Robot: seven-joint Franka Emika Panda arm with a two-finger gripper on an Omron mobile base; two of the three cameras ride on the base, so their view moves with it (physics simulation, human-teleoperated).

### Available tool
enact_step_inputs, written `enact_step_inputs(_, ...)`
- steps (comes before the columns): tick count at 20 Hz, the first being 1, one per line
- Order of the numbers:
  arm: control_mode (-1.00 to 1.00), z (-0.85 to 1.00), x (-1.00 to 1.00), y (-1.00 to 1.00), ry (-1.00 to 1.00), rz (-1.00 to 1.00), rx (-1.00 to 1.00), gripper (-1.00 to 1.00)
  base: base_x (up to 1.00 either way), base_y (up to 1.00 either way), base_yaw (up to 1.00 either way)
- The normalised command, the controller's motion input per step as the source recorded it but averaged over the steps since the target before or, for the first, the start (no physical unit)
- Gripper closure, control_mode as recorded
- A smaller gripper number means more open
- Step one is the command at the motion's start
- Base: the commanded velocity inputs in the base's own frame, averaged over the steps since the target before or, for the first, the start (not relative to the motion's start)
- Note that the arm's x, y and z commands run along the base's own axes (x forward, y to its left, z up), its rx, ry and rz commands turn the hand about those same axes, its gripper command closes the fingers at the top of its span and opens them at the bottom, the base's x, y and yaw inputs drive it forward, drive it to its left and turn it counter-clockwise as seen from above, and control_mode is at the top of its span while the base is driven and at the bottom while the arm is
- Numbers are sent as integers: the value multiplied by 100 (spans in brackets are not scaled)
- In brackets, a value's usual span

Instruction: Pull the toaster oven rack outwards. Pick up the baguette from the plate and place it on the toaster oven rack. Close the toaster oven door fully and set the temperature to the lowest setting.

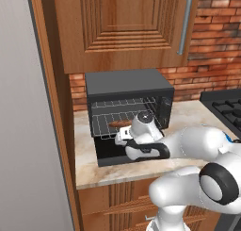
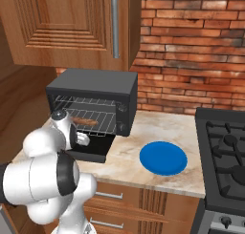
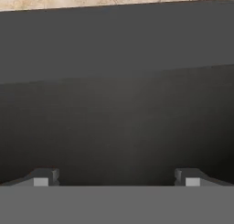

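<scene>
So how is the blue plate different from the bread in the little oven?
The plate is bright blue, round and flat; the baguette is brown, long and thin with pointed ends. The plate sits out on the counter beside the toaster oven, while the baguette lies inside it on the wire rack. The plate looks much wider than the baguette. Both lie flat, and nothing is touching either one.

Toaster oven [image 1: 127, 86]: matte dark grey. Rack [image 1: 115, 113]: thin silver wire. Plate [image 2: 163, 158]: smooth blue. Counter [image 2: 158, 130]: mottled beige stone.
</scene>
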Motion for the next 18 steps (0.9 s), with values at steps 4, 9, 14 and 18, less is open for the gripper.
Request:
enact_step_inputs(4, -100, -17, 29, 0, -5, 0, 1, -100, 0, 0, 0)
enact_step_inputs(9, -100, -14, 33, 0, -5, 0, 0, -100, 0, 0, 0)
enact_step_inputs(14, -100, -22, 33, 0, -7, 0, 0, -100, 0, 0, 0)
enact_step_inputs(18, -100, -32, 30, -5, -6, 0, 0, -100, 0, 0, 0)
